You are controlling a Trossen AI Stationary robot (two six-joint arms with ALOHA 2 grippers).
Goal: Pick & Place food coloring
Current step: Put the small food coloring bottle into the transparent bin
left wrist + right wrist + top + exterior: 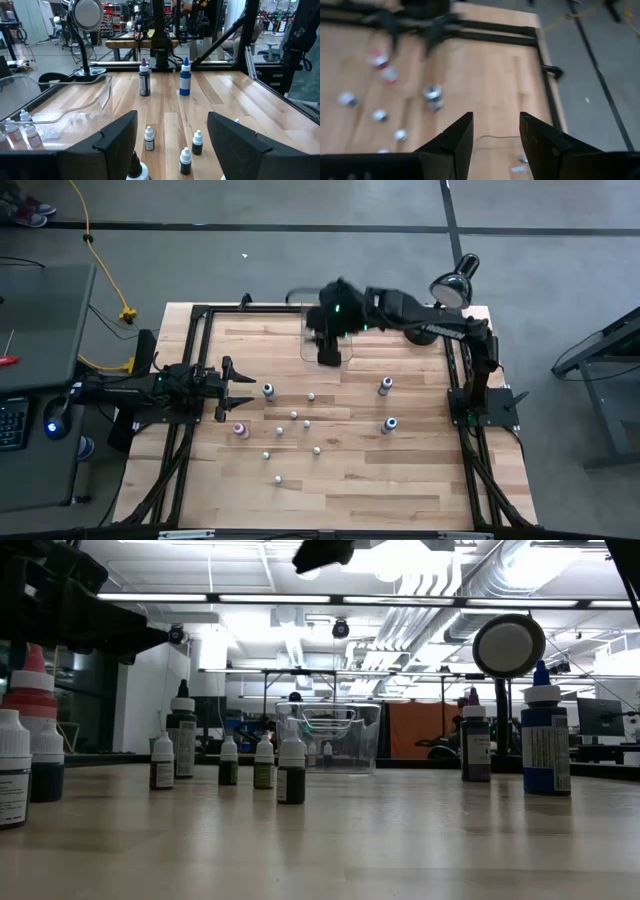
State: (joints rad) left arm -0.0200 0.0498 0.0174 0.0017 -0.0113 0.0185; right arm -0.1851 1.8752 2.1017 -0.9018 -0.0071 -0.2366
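The food coloring bottles stand upright and scattered over the wooden table: a larger one [268,390], two near the right side [386,386] [390,425], a pink one [240,429] and several tiny ones [306,423]. In the low view they show as a row [290,768]. My left gripper [248,390] [171,117] is open at the table's left, level, with the larger bottle [135,170] just ahead between its fingers, untouched. My right gripper [328,355] [496,125] is open, slanting down above the clear bin [310,330], and holds nothing. A few bottles lie inside the bin [20,127].
A round-headed desk lamp [455,280] [508,645] stands at the far right corner. A black frame [200,315] borders the table. Two tall bottles, dark [144,77] and blue [185,77], stand toward the right side. Bare wood lies along the near edge [380,490].
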